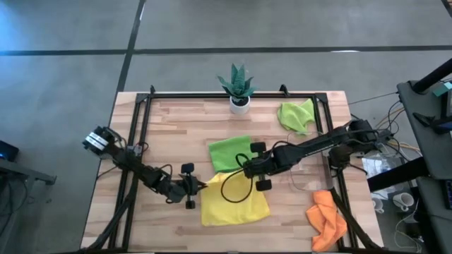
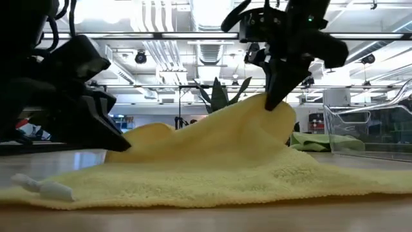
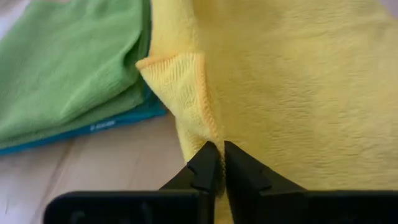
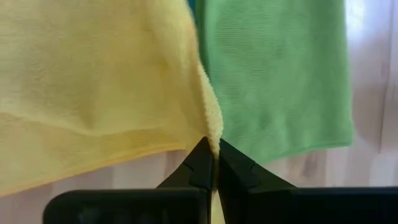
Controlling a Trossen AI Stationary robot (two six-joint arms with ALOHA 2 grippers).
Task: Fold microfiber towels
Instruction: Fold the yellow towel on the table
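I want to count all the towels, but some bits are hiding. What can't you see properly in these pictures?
- Blue towel: left wrist view shows only an edge, under the folded green towel.
- Orange towel: only the high view shows it.
- Potted plant: low view, the lifted yellow towel hides its pot.
- Clear tray: low view's right edge cuts it.
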